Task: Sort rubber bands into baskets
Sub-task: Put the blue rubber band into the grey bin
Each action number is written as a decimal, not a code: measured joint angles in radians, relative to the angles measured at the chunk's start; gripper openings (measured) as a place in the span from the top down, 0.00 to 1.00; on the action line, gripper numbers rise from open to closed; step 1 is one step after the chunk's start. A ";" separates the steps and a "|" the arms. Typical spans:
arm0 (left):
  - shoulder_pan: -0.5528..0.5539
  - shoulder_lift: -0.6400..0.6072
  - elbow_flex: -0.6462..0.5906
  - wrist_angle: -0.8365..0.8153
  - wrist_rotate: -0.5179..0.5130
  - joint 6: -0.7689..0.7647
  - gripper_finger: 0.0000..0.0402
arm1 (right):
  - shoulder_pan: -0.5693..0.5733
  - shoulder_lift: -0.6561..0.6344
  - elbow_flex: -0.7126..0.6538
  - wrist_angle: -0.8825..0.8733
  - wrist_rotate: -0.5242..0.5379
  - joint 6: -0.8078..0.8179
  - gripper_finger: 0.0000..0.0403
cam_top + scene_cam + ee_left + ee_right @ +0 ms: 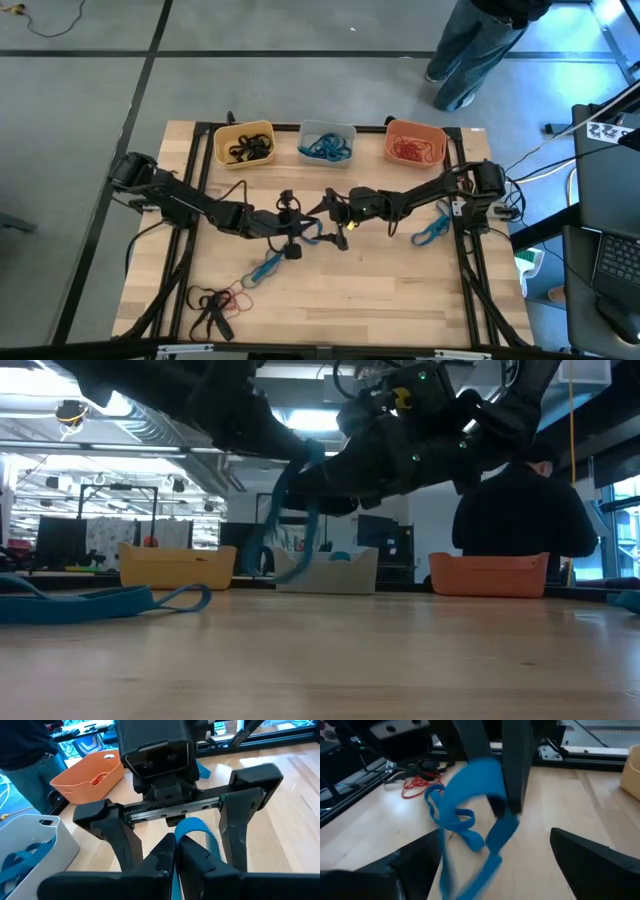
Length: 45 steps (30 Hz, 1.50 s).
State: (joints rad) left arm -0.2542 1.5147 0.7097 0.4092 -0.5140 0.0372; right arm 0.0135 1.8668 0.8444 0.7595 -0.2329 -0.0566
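Observation:
My left gripper (316,229) is shut on a blue rubber band (193,827) above the table's middle. My right gripper (336,220) faces it, open; its two fingers (116,831) stand on either side of my left fingertips and the band, touching nothing. The band hangs below both grippers in the low view (288,510). At the far edge stand the yellow basket (222,143) with black bands, the pale grey basket (326,127) with blue bands, and the orange basket (415,126) with red-orange bands. My left gripper pinches the blue band between its two shut fingertips (512,795). A loop of the band (196,824) stands out past the fingertips. The rest hangs slack below the fingers (465,827). I cannot tell whether its lower end touches the table.
Another blue band (265,268) lies flat on the table nearer the front left. Black and red-orange bands (215,300) lie at the front left corner. More blue bands (432,231) lie at the right. A person (470,45) stands beyond the far edge.

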 joint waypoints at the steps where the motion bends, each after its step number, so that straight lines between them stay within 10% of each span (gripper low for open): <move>1: 0.001 0.006 0.000 0.010 0.000 0.000 0.97 | 0.000 0.001 0.000 0.003 -0.008 0.000 0.11; 15: 0.002 0.027 0.000 0.156 0.002 0.069 0.96 | 0.031 0.001 0.000 0.056 -0.075 -0.007 0.22; 33: 0.002 0.027 0.000 0.152 0.002 0.040 0.94 | 0.038 0.001 0.000 0.035 -0.072 -0.083 0.97; 45: -0.006 0.027 0.000 0.140 0.087 -0.045 0.74 | 0.039 0.001 0.000 0.022 -0.040 -0.089 0.99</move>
State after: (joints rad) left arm -0.2607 1.5414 0.7097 0.5491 -0.4270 -0.0083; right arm 0.0521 1.8683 0.8441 0.7815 -0.2729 -0.1459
